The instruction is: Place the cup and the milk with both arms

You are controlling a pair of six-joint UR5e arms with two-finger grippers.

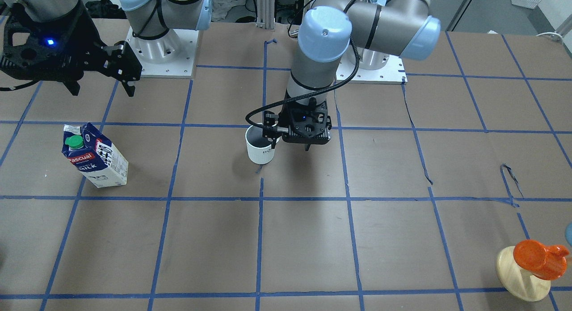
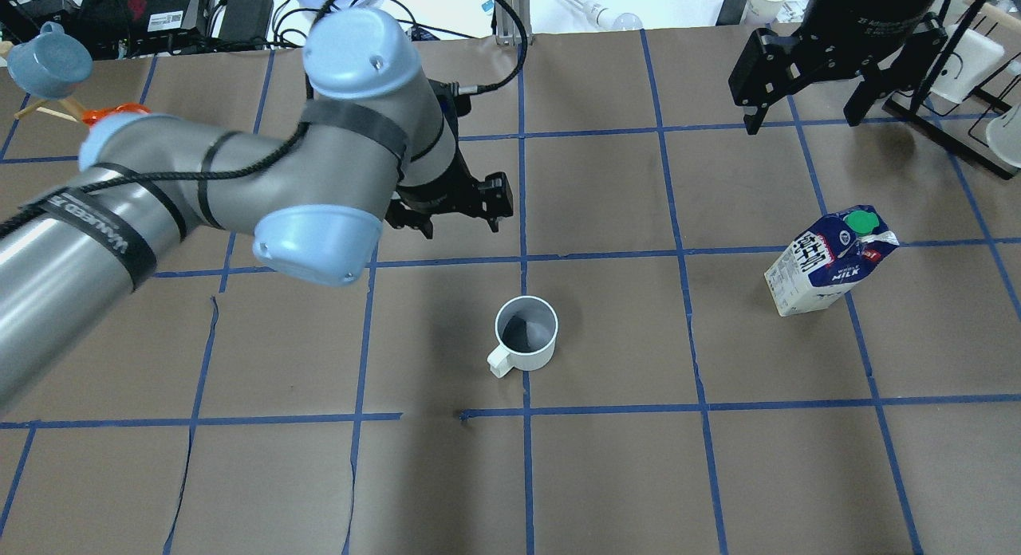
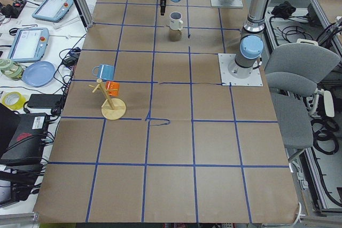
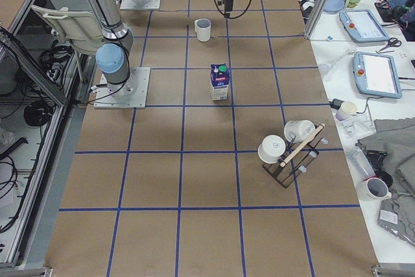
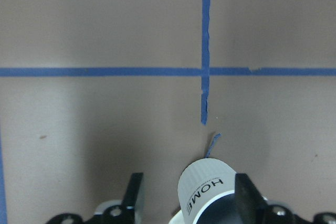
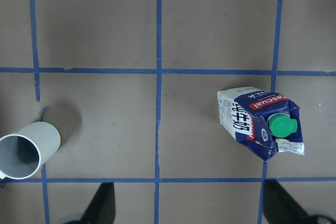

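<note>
The white mug (image 2: pixel 525 333) stands upright on a blue tape line (image 2: pixel 528 475) near the middle of the tabletop (image 2: pixel 263 491), with its handle toward the lower left of the overhead view. In the front-facing view the handle is hidden, and the left tool (image 1: pixel 289 143) overlaps the mug's rim. In the left wrist view the bottom edge cuts the mug off, leaving its wall with "HOME" and part of its rim and dark inside. The left tool hangs released and empty, above the mug and not touching it.

The milk carton (image 2: pixel 829 260) stands upright at the right of the overhead view, well apart from the mug, its green cap (image 2: pixel 862 221) on top. Over it, at the upper right, the right tool (image 2: pixel 804 118) is spread wide and holds nothing. The top edge cuts off its body.

At the overhead view's upper left, the left arm (image 2: pixel 239 180) hides most of an orange cup (image 2: pixel 102 115) on a wooden stand (image 2: pixel 44 108). A blue cup (image 2: pixel 52 61) hangs there too. A black rack (image 2: pixel 949 140) at the upper right is partly cut off.
</note>
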